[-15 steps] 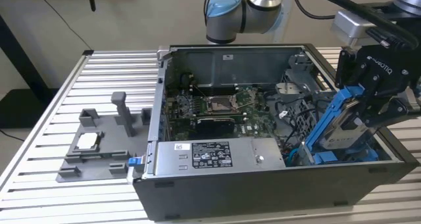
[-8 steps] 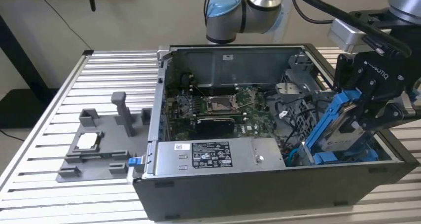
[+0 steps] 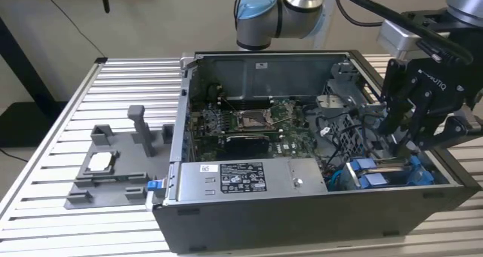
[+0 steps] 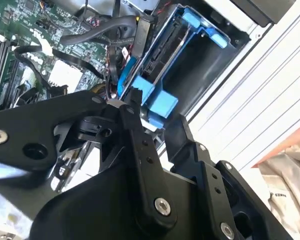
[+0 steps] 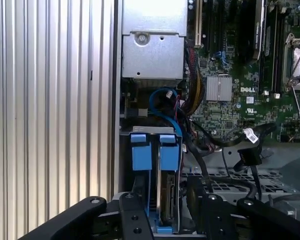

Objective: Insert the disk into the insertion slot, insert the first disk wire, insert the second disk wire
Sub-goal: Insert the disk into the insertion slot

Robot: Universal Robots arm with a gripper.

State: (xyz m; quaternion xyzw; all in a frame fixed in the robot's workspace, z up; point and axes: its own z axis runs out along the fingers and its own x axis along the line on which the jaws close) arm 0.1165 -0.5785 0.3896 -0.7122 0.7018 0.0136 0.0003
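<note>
Gripper (image 5: 172, 212) part open and holding nothing, straddling the disk (image 5: 166, 200), which stands edge-on directly beneath and between its fingers, seated in the insertion slot (image 3: 377, 175); spread judged to clear the blue carrier frame (image 5: 169, 150).

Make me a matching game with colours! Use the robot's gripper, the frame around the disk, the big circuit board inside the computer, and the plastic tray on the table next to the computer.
Things
1. gripper
2. disk's carrier frame
3. circuit board
4. plastic tray

Colours
A. green
B. grey
C. black
D. bright blue

Right pairs: 1-C, 2-D, 3-A, 4-B.
</note>
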